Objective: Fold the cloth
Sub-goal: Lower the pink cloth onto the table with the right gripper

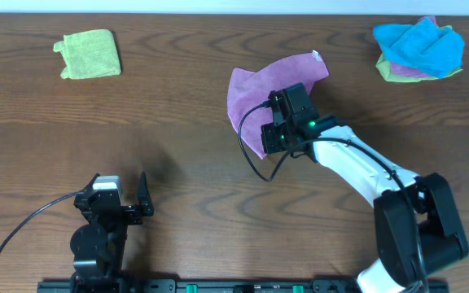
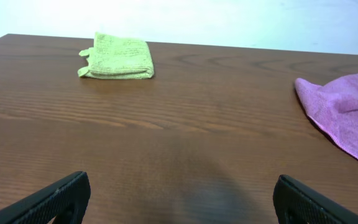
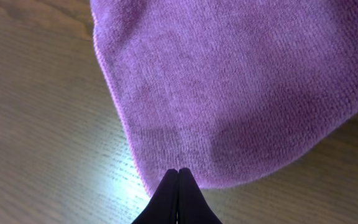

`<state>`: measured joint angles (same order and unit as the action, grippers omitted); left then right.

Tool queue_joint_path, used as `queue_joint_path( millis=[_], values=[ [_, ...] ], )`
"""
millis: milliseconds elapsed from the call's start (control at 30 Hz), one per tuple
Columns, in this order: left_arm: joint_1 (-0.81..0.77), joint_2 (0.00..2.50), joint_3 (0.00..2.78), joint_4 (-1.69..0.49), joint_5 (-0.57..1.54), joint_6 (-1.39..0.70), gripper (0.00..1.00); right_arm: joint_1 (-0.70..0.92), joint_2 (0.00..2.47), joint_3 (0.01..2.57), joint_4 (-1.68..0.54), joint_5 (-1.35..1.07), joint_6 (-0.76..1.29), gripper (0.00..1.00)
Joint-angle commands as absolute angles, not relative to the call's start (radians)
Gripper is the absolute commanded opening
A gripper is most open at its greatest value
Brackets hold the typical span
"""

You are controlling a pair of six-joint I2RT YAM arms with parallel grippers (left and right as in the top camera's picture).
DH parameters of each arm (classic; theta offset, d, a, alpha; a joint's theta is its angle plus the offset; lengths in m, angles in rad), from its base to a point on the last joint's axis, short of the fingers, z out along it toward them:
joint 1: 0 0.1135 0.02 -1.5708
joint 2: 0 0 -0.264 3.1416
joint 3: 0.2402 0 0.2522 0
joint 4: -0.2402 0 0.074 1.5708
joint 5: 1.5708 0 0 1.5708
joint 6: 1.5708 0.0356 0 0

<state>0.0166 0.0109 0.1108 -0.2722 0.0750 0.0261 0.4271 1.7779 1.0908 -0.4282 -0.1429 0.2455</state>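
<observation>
Item 1, the cloth [image 1: 255, 94]: mauve, lying rumpled on the table [image 1: 177, 138] right of centre, towards the far edge. I see one part folded over on itself and a small white tag [image 1: 317, 56] at the far right corner. From the left wrist camera only its left part shows, flat on the wood at the right of the view [image 2: 347, 106].

Item 2, right gripper [image 1: 269, 140]: I find it at the near edge of the cloth. On my right wrist feed the two fingers are pressed together with no gap [image 3: 178, 180], their tips meeting on the cloth's hem [image 3: 241, 81] and pinching it; a faint crease runs up from the tips.

Item 3, left gripper [image 1: 122, 189]: parked near the front edge on the left, well apart from the cloth. Its fingers stand wide apart [image 2: 179, 205] and hold nothing, with bare wood between them.

Item 4, green cloth [image 1: 89, 54]: folded, at the far left [image 2: 118, 56].

Item 5, blue cloth [image 1: 420, 45]: bunched on top of a small pile at the far right corner.
</observation>
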Motion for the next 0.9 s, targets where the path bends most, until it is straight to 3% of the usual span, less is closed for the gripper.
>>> queue_joint_path(
  millis=[0,867],
  values=[
    [0.013,0.004,0.086,-0.282,0.072,0.022,0.95,0.42,1.818,1.088,-0.419,-0.148,0.246,0.02],
    [0.013,0.004,0.086,-0.282,0.072,0.022,0.95,0.439,1.936,1.088,-0.358,-0.245,0.263,0.02]
  ],
)
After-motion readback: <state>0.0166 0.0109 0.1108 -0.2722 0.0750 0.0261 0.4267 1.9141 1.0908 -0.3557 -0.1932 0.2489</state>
